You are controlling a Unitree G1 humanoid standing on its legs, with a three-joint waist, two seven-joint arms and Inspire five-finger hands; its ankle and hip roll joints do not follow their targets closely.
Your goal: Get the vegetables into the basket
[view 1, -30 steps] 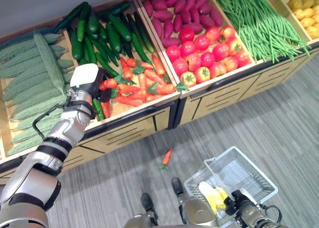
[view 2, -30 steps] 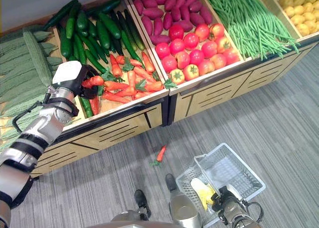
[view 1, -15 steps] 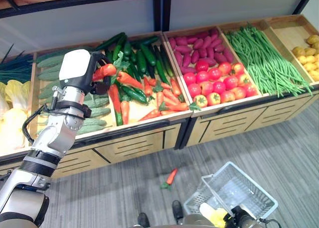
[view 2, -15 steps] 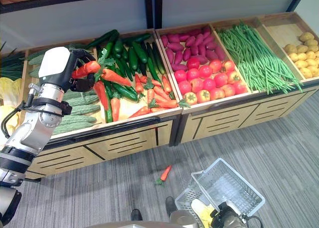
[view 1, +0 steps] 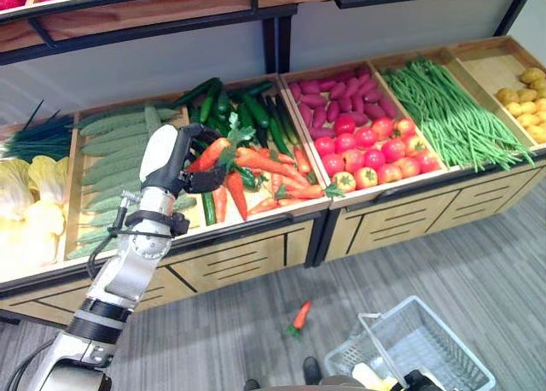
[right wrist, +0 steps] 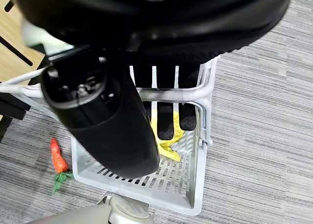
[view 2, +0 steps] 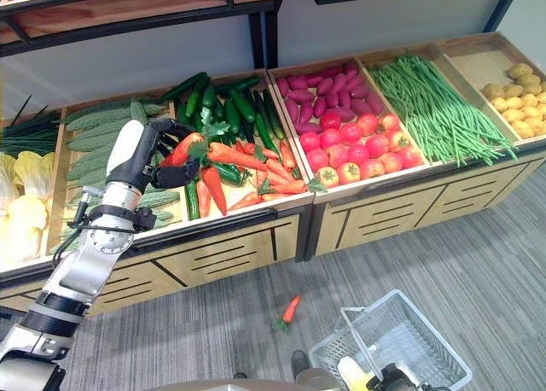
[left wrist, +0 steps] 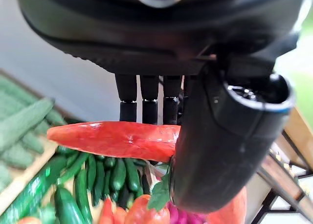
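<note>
Stretching across the upper half of the frame, a long wooden produce stand (view 1: 256, 254) with slatted drawer fronts holds its goods in side-by-side bins, with a dark-railed shelf (view 1: 128, 7) above it against a pale wall. Grey striped carpet floor (view 1: 478, 263) fills the lower right. From left to right the bins hold pale cabbages (view 1: 21, 203), ridged bitter gourds (view 1: 107, 143), dark cucumbers (view 1: 247, 109) behind loose carrots (view 1: 273, 173), purple sweet potatoes (view 1: 337, 92) behind red tomatoes (view 1: 375, 156), green beans (view 1: 444, 109), and yellow potatoes (view 1: 525, 88) at the far right edge. A pale grey plastic basket (view 2: 426, 340) sits low at the lower right of the frame, with something yellow inside it. The right hand (right wrist: 161, 106) has its fingers curled round the basket's handle (right wrist: 166, 93). At centre left, the left hand (view 1: 175, 156) is raised over the carrot bin, fingers and thumb clamped on a bunch of orange carrots (left wrist: 112, 138). Another small carrot (view 1: 299, 314) lies on the floor, just left of the basket.
</note>
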